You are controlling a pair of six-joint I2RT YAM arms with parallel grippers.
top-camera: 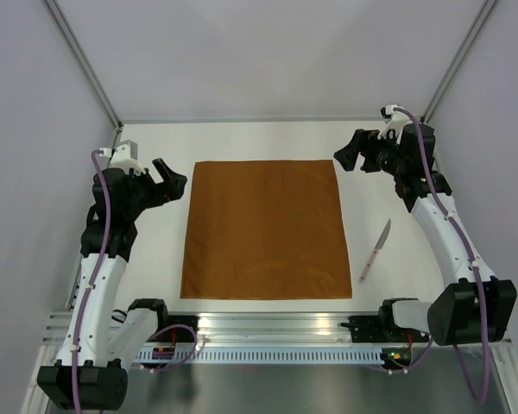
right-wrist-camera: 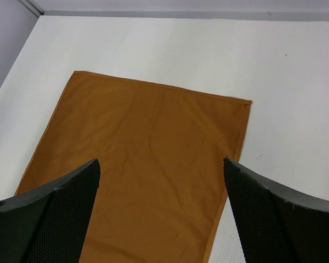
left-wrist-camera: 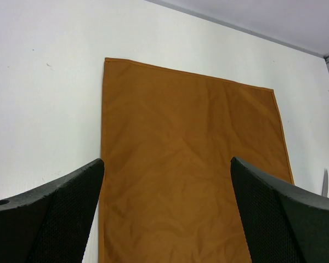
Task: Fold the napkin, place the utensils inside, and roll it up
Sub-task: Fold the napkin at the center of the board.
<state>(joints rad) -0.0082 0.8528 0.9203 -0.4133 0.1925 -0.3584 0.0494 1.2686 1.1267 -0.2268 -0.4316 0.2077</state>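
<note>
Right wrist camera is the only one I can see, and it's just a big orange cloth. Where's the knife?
Observer: The knife lies on the table to the right of the napkin, not touching it.
Operator: Which way is it pointing?
Observer: Its silver blade points away from the arm bases. The pale handle is nearer them, and the whole knife is a bit slanted.
Operator: And what's the other arm doing?
Observer: The left gripper is open, just left of the napkin's far left corner.
</note>
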